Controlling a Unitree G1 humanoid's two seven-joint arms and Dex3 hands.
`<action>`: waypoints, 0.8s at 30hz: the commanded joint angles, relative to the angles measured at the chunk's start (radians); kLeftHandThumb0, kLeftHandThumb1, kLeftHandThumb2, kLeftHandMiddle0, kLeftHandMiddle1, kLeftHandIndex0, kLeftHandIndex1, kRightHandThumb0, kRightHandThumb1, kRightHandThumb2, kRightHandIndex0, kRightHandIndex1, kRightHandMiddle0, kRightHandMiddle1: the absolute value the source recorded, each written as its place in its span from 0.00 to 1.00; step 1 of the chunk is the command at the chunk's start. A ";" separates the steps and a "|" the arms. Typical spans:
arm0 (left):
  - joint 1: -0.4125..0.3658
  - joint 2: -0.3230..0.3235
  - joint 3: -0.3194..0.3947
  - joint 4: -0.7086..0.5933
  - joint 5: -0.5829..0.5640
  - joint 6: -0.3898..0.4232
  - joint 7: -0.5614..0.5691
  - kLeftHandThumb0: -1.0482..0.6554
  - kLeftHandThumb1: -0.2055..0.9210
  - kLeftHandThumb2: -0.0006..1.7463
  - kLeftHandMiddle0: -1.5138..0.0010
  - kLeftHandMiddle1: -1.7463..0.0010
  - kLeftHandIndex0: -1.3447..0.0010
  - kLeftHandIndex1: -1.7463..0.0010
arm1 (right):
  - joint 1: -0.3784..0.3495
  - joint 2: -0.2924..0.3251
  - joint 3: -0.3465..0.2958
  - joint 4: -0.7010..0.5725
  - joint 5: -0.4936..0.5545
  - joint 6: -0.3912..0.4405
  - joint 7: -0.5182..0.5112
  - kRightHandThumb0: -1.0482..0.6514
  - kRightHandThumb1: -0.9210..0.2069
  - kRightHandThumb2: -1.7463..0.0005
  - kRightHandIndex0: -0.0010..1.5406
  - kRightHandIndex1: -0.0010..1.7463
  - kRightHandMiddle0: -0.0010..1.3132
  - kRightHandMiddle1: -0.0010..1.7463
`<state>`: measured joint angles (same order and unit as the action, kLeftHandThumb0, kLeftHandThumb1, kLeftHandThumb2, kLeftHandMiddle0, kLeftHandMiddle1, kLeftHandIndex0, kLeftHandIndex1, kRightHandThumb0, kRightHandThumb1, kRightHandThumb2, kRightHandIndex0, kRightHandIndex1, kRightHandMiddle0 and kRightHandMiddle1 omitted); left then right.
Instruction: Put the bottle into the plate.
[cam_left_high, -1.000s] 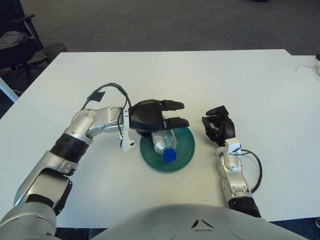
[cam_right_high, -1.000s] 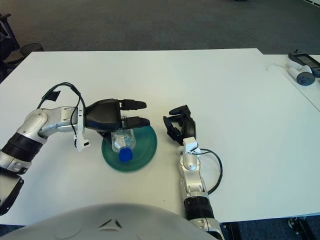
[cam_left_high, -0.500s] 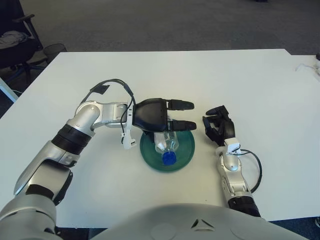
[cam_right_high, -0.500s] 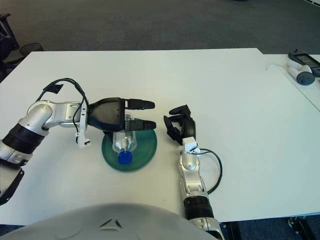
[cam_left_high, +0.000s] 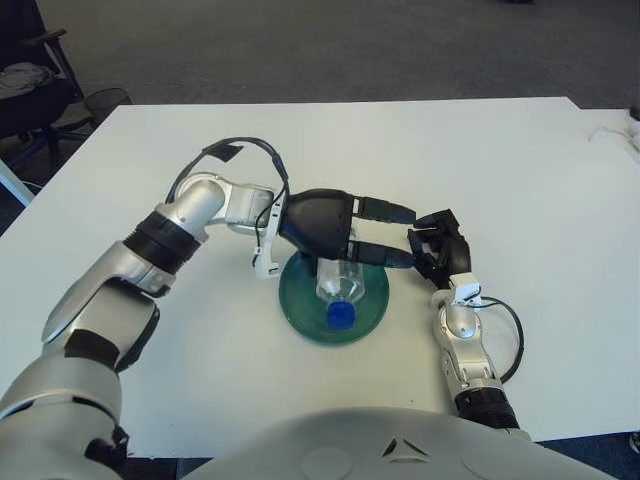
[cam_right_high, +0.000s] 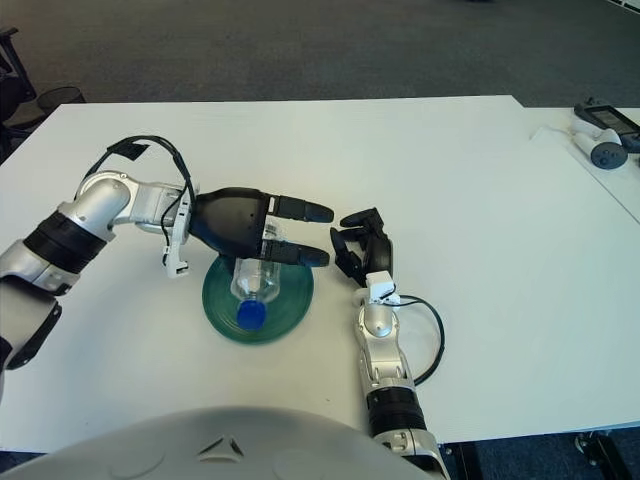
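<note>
**Currently: bottle lying in plate**

Bottle (cam_left_high: 338, 291) lies on its side inside the green plate (cam_left_high: 296, 301), blue cap toward the robot. Left hand (cam_left_high: 340, 230) sits over the plate's far rim, fingers (cam_left_high: 385, 211) extended straight and apart, holding nothing. Right hand (cam_left_high: 440, 250) shows just right of the plate on the white table (cam_left_high: 520, 180), fingers curled, empty.
</note>
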<state>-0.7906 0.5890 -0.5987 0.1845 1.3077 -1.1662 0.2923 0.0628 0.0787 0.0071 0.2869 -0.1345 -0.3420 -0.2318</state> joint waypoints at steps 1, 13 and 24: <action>-0.026 0.022 -0.037 0.025 0.047 0.015 0.026 0.03 1.00 0.32 1.00 1.00 1.00 1.00 | 0.093 -0.004 0.007 0.083 -0.042 0.075 -0.036 0.61 0.01 0.79 0.23 0.77 0.28 0.93; -0.138 0.032 -0.094 0.069 0.000 0.000 -0.134 0.07 1.00 0.26 1.00 1.00 1.00 1.00 | 0.115 0.007 0.016 0.027 -0.043 0.105 -0.039 0.61 0.00 0.79 0.23 0.79 0.26 0.93; -0.182 0.043 -0.111 0.027 -0.253 0.007 -0.547 0.09 1.00 0.20 1.00 1.00 1.00 1.00 | 0.142 0.009 0.023 -0.034 -0.051 0.146 -0.034 0.61 0.00 0.79 0.23 0.81 0.23 0.93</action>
<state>-0.9735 0.6213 -0.6909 0.2179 1.0931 -1.1684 -0.1613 0.1269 0.0866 0.0330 0.2026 -0.1892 -0.2964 -0.2739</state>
